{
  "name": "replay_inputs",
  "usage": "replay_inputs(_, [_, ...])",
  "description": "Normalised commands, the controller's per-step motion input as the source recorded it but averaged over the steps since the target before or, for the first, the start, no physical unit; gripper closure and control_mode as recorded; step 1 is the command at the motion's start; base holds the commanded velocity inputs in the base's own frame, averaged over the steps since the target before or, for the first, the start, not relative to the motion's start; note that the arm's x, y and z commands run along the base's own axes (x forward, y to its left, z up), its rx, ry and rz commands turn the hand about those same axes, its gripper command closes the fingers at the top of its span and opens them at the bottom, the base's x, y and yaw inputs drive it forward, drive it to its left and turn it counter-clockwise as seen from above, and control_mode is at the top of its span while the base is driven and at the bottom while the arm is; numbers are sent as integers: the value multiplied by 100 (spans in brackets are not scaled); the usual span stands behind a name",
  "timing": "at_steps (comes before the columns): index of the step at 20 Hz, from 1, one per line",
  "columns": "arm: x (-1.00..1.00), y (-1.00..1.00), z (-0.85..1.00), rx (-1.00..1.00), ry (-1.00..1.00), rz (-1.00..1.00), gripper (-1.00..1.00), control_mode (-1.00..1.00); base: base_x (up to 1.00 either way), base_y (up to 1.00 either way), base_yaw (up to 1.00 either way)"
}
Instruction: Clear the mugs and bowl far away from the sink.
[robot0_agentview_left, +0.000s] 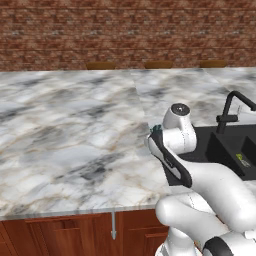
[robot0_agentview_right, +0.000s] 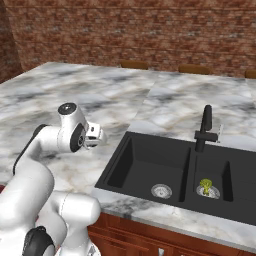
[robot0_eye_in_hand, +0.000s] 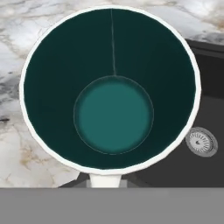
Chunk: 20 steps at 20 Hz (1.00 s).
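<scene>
Your gripper (robot0_agentview_right: 95, 137) was fully closed, apparently on the handle of the teal cylindrical mug with a pale whitish lip (robot0_eye_in_hand: 111, 89), at nine o'clock of the matte-black two-basin sink (robot0_agentview_right: 165, 172). You should have lifted straight, kept it upright, and carried it across the grey-veined marble counter (robot0_agentview_left: 65, 135).

One teal mug (robot0_eye_in_hand: 111, 87) fills the frame's centre. One black sink (robot0_agentview_right: 185, 172), lower right, has two basins and two drains. One faucet (robot0_agentview_right: 205, 129) stands behind it.
</scene>
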Motion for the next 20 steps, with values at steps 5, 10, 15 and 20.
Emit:
replay_inputs(5, [-40,-16,72,0,23,0,100,-100,0,0,0])
replay_inputs(10, [-44,0,1,0,-10,2,100,-100,0,0,0])
replay_inputs(15, [-58,0,1,0,-15,0,100,-100,0,0,0])
replay_inputs(20, [-60,-9,27,4,-6,0,100,-100,0,0,0])
